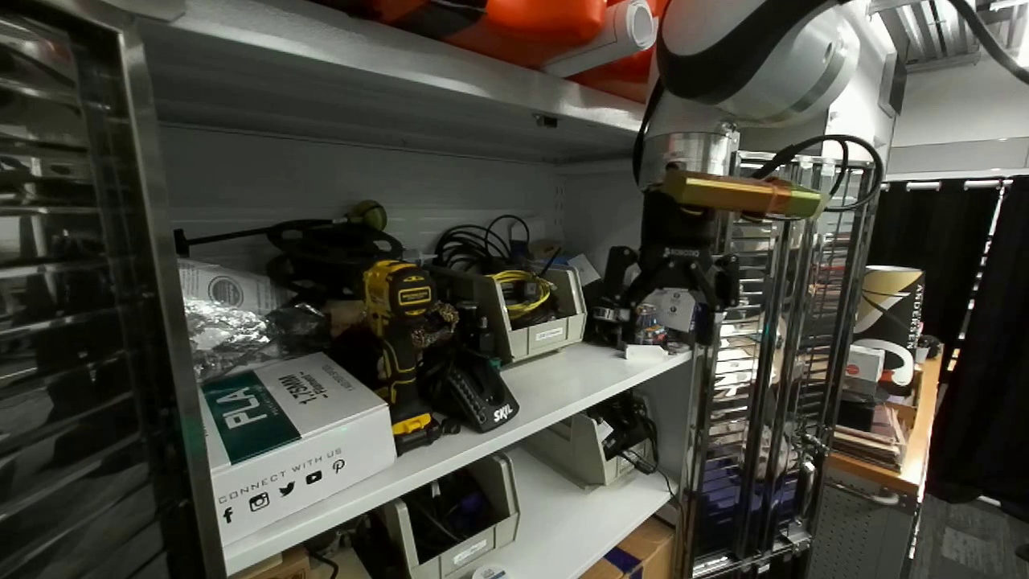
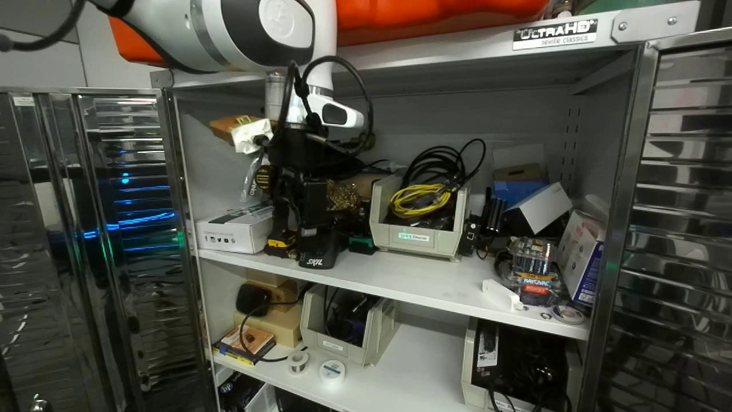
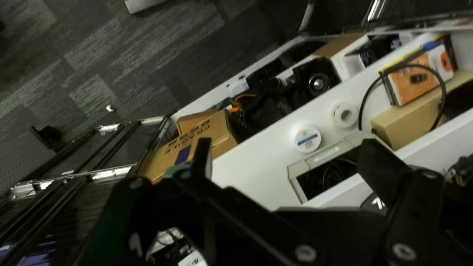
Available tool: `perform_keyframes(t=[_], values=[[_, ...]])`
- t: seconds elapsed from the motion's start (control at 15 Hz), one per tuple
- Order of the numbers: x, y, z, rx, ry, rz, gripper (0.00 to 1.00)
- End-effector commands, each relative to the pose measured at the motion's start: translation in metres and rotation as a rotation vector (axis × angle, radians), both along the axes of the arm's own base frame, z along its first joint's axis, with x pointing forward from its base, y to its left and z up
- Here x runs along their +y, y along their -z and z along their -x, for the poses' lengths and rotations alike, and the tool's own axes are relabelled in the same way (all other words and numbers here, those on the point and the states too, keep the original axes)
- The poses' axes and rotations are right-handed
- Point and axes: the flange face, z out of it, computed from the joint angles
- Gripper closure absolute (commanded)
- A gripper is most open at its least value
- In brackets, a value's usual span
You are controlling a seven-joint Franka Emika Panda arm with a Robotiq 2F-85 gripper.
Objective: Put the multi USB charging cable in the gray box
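My gripper (image 3: pixel 290 151) is open and empty, fingers wide apart. It hangs in front of the upper shelf in both exterior views (image 1: pixel 661 312) (image 2: pixel 297 212). I cannot make out the multi USB charging cable for certain. A black cable (image 2: pixel 243 329) loops over a book on the lower shelf and shows in the wrist view (image 3: pixel 414 66). Several gray bins show and I cannot tell which is the gray box. A gray bin (image 2: pixel 369 352) with dark contents stands mid lower shelf, also in the wrist view (image 3: pixel 305 167). Another gray bin (image 2: pixel 472 366) with black cables stands right of it.
A gray bin (image 2: pixel 446 243) with yellow and black cables stands on the upper shelf (image 2: pixel 400 280). The yellow-and-black power tool (image 1: pixel 394 354), SKIL charger (image 1: pixel 482 394) and white-and-green carton (image 1: pixel 305 482) stand there too. Battery packs (image 2: pixel 534 274) lie at its right end. Cabinet doors flank the shelves.
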Motion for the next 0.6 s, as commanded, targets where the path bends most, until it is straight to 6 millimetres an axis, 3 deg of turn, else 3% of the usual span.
perform_keyframes(t=[0.0, 0.13, 0.2, 0.53], values=[[-0.003, -0.01, 0.019, 0.094, -0.098, -0.035, 0.0], [-0.006, -0.009, 0.031, 0.208, -0.178, -0.021, 0.0], [-0.003, 0.001, 0.024, 0.153, -0.112, -0.005, 0.0], [-0.004, 0.001, 0.032, 0.205, -0.159, -0.01, 0.0]])
